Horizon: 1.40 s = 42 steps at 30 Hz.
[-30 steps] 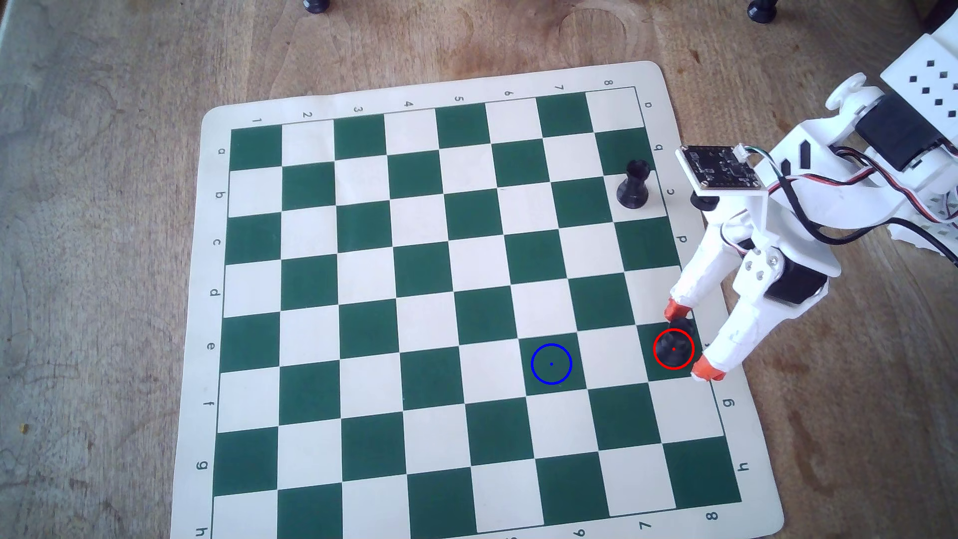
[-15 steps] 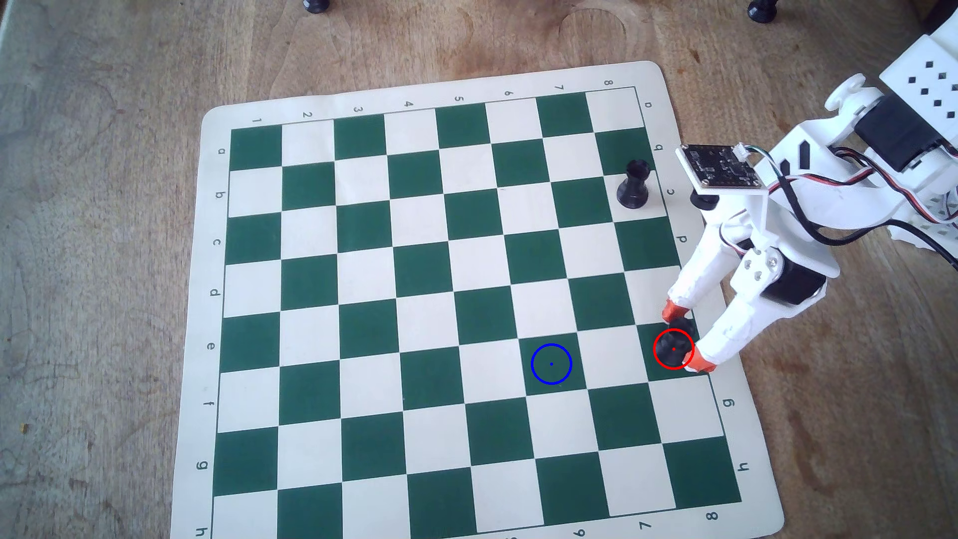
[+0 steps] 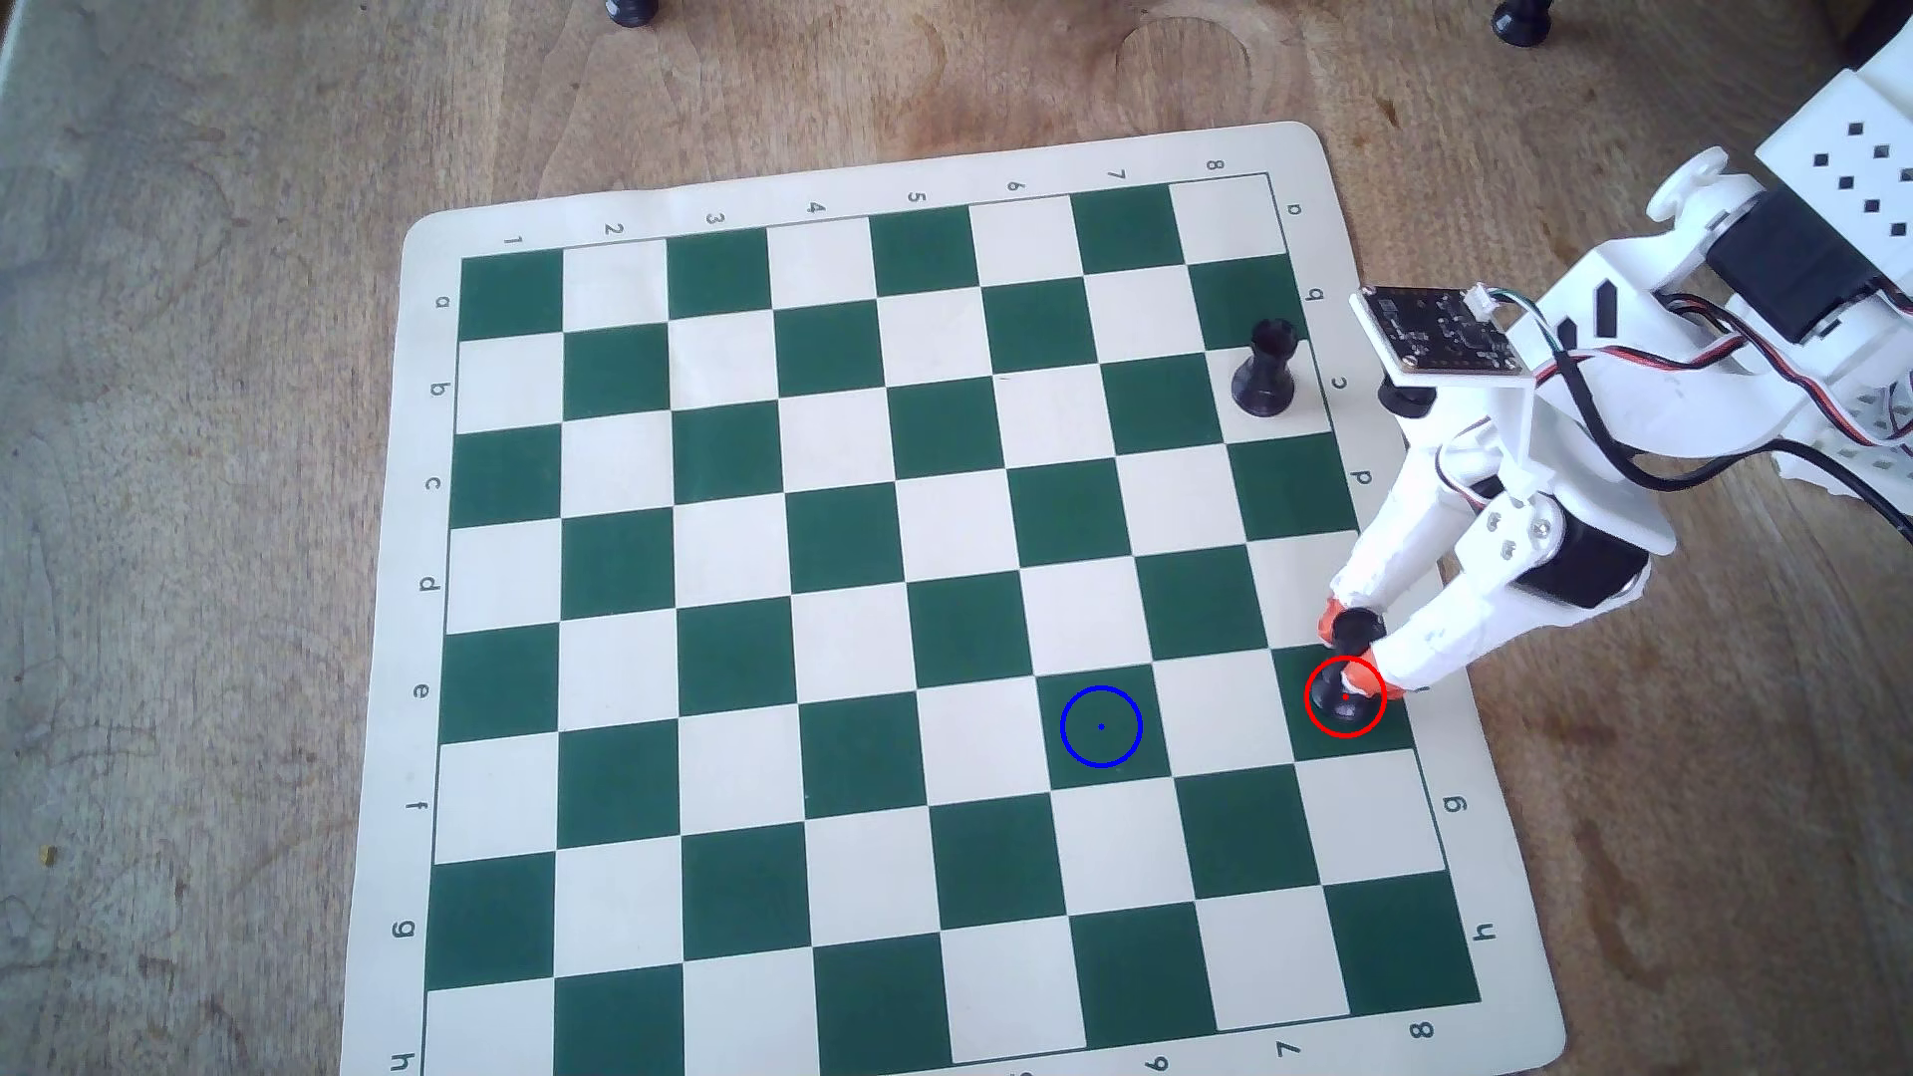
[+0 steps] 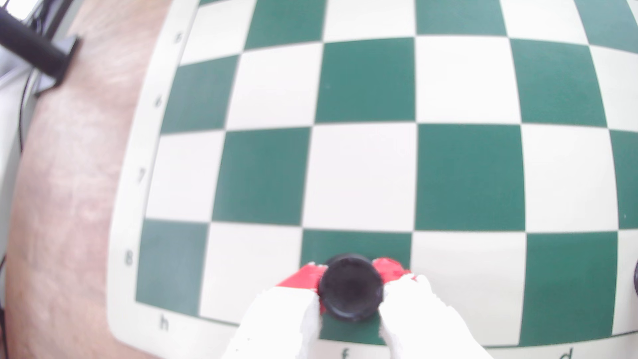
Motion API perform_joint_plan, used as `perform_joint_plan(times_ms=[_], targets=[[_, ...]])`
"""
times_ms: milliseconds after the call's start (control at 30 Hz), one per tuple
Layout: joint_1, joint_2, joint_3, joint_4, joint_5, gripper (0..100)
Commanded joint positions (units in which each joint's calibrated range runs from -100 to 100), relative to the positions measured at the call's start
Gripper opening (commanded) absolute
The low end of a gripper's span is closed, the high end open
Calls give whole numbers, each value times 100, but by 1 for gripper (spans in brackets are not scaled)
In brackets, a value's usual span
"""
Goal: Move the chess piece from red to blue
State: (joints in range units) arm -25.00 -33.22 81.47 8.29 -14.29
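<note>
Near the board's right edge in the overhead view, the small matte black rook (image 3: 1354, 647) stands on red's thin ring (image 3: 1345, 696), clamped between the white gripper's (image 3: 1354, 652) orange-tipped fingers. Best lift straight up before traversing to blue's ring (image 3: 1100, 726), keeping the piece upright.

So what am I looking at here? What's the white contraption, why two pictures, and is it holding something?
The white contraption is a small robot arm; its two-fingered end is the gripper. One picture comes from a camera fixed overhead, the other from a camera riding on the arm's wrist, looking down past the fingers. On the wooden table lies a green and cream chessboard mat. The orange-tipped fingers are closed around a black rook, which stands on the red circle. The blue circle, two squares away, lies on an empty green square. Both circles are drawn onto the picture. A second black rook stands nearby.
</note>
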Motion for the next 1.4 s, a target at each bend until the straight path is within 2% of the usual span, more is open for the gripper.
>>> perform_joint_plan(times_ms=[0, 167, 300, 533, 800, 1000, 1167, 1367], targets=[[-38, -107, -359, 7, 5, 0], [-54, -532, -903, 1030, -54, 0], [-15, -693, -1175, 1407, -107, 0], [1, -1007, -2726, 3348, 10, 0], [-15, -837, -4158, 4290, 122, 0], [-7, -260, -4811, 4159, 147, 0], [24, 1098, -5119, 3127, 190, 0], [165, 2176, -5672, 2734, 181, 0]])
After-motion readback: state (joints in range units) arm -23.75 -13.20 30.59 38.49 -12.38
